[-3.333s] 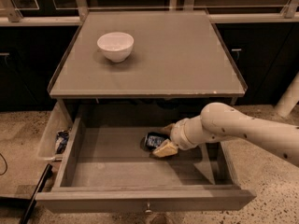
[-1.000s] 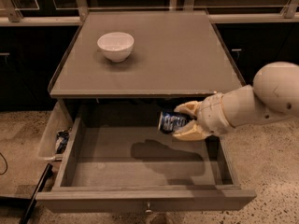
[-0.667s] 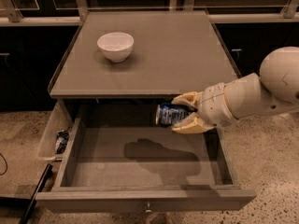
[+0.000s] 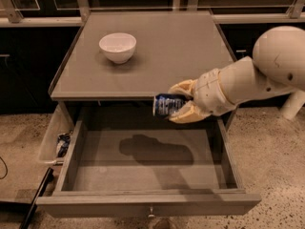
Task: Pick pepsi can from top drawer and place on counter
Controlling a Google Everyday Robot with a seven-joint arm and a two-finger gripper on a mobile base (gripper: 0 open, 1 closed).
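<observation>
My gripper [image 4: 180,103] is shut on the pepsi can [image 4: 165,105], a small dark blue can with white markings, held on its side. It hangs in the air above the open top drawer [image 4: 147,168], just in front of the counter's front edge and about level with it. The counter [image 4: 167,51] is a flat grey tabletop behind the can. The drawer is pulled out towards the camera and its floor shows only the shadow of the arm and can.
A white bowl [image 4: 117,46] stands on the counter's back left. A clear side bin [image 4: 55,135] on the drawer's left holds a blue-and-white packet [image 4: 62,144]. My white arm [image 4: 267,75] comes in from the right. Dark cabinets stand behind.
The gripper has lifted the pepsi can off the drawer floor and raised it up and slightly left, to the level of the counter's front edge.
</observation>
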